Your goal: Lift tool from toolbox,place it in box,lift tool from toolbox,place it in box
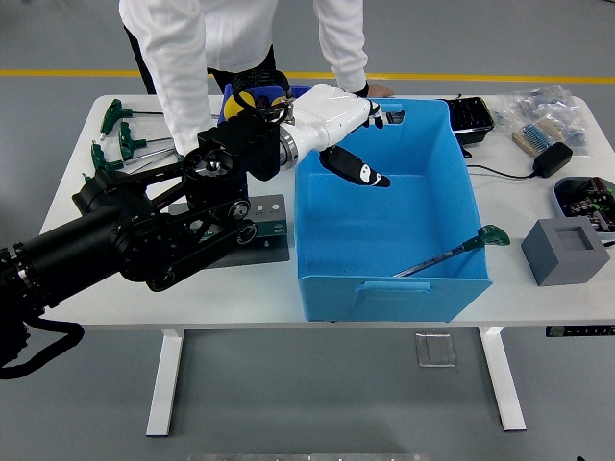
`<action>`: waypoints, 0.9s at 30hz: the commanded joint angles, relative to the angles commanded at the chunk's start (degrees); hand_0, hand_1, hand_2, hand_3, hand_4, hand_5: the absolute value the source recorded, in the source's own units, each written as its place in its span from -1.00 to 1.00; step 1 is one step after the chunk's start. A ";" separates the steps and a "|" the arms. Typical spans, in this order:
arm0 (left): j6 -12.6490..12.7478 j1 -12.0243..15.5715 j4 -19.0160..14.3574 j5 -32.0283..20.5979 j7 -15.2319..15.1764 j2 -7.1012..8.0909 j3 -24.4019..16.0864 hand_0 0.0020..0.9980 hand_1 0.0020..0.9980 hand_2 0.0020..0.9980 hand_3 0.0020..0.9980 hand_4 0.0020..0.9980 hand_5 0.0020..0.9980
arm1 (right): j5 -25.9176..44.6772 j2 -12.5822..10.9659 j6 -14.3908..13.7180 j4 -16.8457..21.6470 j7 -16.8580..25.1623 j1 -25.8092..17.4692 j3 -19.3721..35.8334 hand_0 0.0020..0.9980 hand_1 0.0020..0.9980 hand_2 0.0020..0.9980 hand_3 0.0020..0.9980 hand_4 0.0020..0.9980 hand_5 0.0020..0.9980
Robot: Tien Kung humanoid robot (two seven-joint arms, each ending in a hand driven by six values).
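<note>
Left hand (344,130) empty with fingers loosely apart over the far-left part of the blue box (384,283), green-handled tool (450,254) lying inside it with the handle propped on the right wall, person's hand (197,165) at the desk's (288,288) far-left.

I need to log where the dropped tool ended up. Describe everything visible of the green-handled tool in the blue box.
The green-handled tool is a slim metal shaft ending in a dark green, plastic-looking T-shaped handle. It lies slanted in the blue box, shaft end down near the middle of the front wall, handle end propped up on the right wall's rim and sticking out over it. Nothing holds it; the left hand is open over the box's far left part, apart from it.
</note>
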 joint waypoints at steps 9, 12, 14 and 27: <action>-3.16 7.76 -1.17 9.57 0.98 2.84 -14.11 0.08 0.18 0.33 0.46 1.00 0.45 | 0.11 0.42 -0.11 0.00 -0.03 -0.21 0.60 0.36 0.36 0.58 0.63 1.00 0.97; -3.21 11.02 -2.87 10.99 1.56 4.05 -18.78 0.08 0.18 0.33 0.46 1.00 0.45 | 0.25 0.57 -0.18 0.00 0.10 -0.24 0.98 0.36 0.36 0.58 0.63 1.00 0.97; -3.03 12.80 -3.80 11.51 1.96 4.84 -21.29 0.12 0.19 0.33 0.48 1.00 0.46 | 0.30 0.70 -0.23 0.00 0.14 -0.32 1.25 0.36 0.36 0.58 0.63 1.00 0.97; -9.18 11.65 -12.04 10.02 -9.63 18.19 -9.15 0.54 0.44 0.50 0.52 1.00 0.42 | 0.48 0.95 -0.42 0.00 -0.01 -0.43 1.51 0.36 0.36 0.58 0.63 1.00 0.97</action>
